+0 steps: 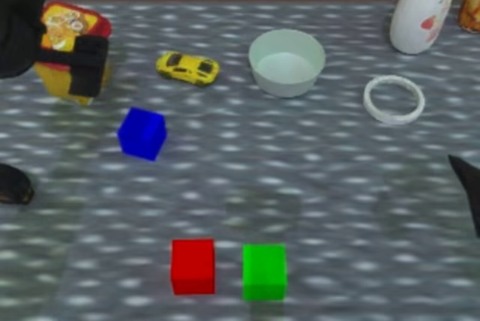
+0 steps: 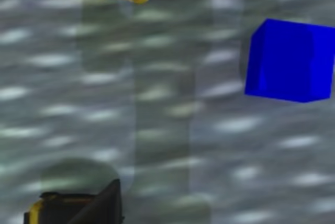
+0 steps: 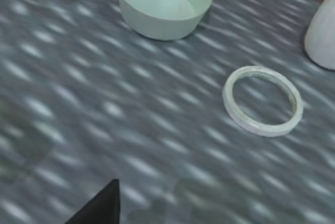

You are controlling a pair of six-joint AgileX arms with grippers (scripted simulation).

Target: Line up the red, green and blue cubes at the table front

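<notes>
Red and green cubes sit side by side at the table front; blue cube apart, farther back on the left.

My left gripper (image 1: 84, 70) hangs over the yellow snack tub (image 1: 56, 32) at far left; I cannot tell how its jaws stand. Blue cube (image 1: 142, 133) lies tilted just right of it on the table (image 1: 337, 208). Red cube (image 1: 193, 265), then green cube (image 1: 264, 271), near but apart. My right gripper (image 1: 469, 190) is parked at the right edge, jaws unreadable.

Red cube (image 1: 193, 265) beside green cube (image 1: 264, 271), front.
</notes>
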